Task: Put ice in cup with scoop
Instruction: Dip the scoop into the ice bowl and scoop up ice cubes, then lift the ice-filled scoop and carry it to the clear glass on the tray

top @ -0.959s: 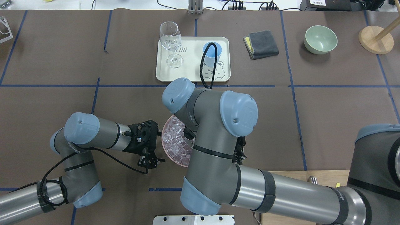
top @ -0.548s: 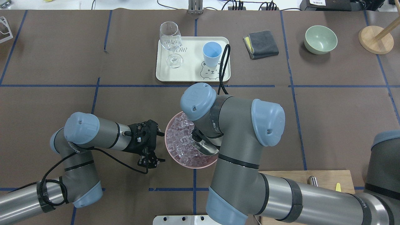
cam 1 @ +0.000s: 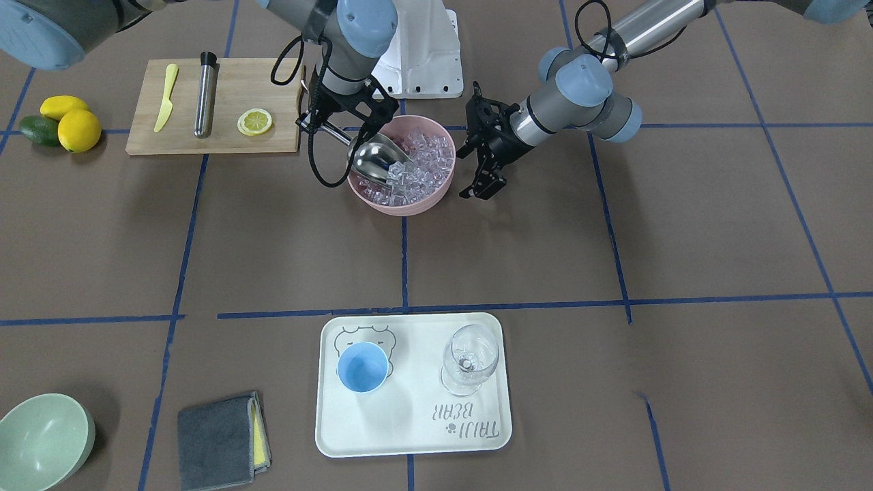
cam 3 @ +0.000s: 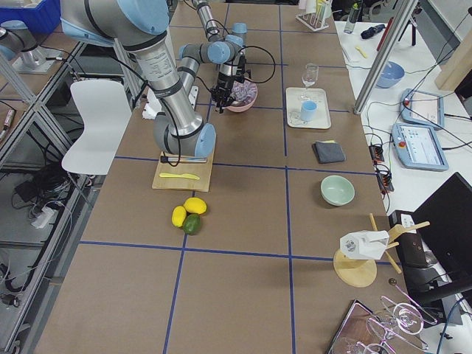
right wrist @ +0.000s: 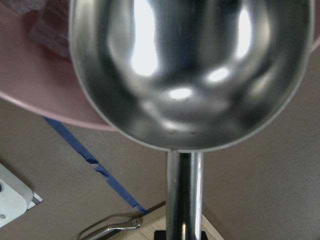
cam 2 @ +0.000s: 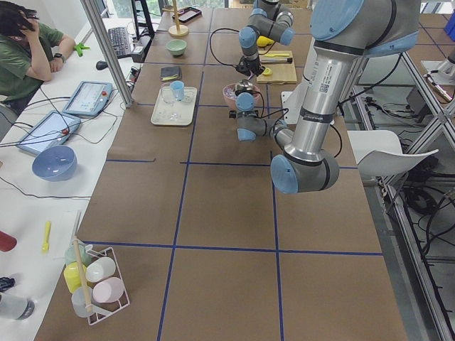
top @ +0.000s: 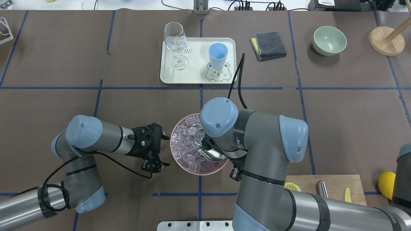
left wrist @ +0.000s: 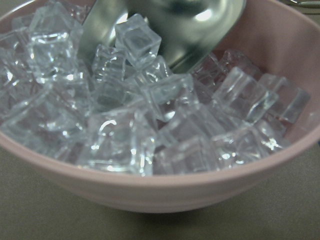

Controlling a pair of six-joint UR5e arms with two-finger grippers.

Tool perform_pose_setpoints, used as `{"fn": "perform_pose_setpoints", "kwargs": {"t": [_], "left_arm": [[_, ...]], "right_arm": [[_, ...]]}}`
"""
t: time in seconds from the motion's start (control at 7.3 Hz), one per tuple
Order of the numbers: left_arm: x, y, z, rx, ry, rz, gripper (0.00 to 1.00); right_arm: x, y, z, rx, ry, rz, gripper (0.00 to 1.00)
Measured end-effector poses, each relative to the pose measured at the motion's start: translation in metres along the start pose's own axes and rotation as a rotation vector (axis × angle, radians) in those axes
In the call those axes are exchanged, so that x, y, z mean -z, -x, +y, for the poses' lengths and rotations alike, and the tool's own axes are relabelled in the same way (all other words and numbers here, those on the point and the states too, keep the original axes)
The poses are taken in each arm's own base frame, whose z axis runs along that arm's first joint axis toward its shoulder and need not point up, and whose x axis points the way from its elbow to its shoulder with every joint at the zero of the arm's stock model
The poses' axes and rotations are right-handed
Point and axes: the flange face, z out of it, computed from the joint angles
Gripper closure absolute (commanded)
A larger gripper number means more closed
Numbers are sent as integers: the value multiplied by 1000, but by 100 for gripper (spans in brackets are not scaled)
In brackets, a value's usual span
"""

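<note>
Two arms: left arm unmoved over the last second; right arm has swung back toward the robot and to the overhead view's right
Change at bowl: a second ago the right elbow hid most of the pink bowl [top: 199,172]; more of it is uncovered now, and the scoop [top: 212,154] shows at its right side
Change at cup: the arm's black cable [top: 239,77] hung across the cup [top: 217,54] a second ago; now it is off it and the cup is in full view
Change at board: lemon slice [top: 290,186] on the cutting board [top: 334,183] and a lemon [top: 387,179] beside it, both newly uncovered
Tool, right gripper [cam 1: 337,123]: clamped on the scoop's thin handle; trough tipped down into the bowl, mouth at the cubes
Tool, left gripper [cam 1: 481,185]: fingers apart, holding nothing; just beside the bowl, not touching it
The ice [cam 1: 424,158]: heaped in the pink bowl; one cube sits against the scoop's lip in the left wrist view; cannot tell if any is inside the trough
Cup spot: upright on the cream tray [cam 1: 409,436], beside the wine glass [cam 1: 469,358]; well apart from the bowl
Surface: table [cam 1: 614,259] with brown covering and a blue tape grid; steel cylinder [cam 1: 203,95] and yellow knife [cam 1: 166,95] on the board; second yellow fruit [cam 1: 63,106] and avocado [cam 1: 37,129] beside the lemon; green bowl [cam 1: 41,440] and grey cloth [cam 1: 218,429] near the tray's end
Room: person in green shirt [cam 2: 28,50] at a side desk with a tablet [cam 2: 89,98]; white chair [cam 3: 92,125] behind the robot
</note>
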Motion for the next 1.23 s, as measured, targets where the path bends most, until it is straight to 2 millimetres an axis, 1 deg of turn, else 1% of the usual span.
{"fn": "perform_pose_setpoints", "kwargs": {"t": [0.41, 0.68, 0.82, 0.96, 1.23], "left_arm": [[1, 1, 1, 1, 1, -2, 0], [1, 2, 1, 1, 1, -3, 0], [1, 2, 1, 1, 1, -3, 0], [1, 2, 1, 1, 1, -3, 0], [1, 1, 0, 2, 1, -2, 0]], "right_arm": [[17, -1, 21, 21, -93, -16, 100], [22, -2, 27, 9, -149, -29, 100], [30, -6, 30, 3, -181, -35, 100], [44, -17, 34, -16, -210, -40, 100], [72, -53, 41, -116, -241, -76, 100]]}}
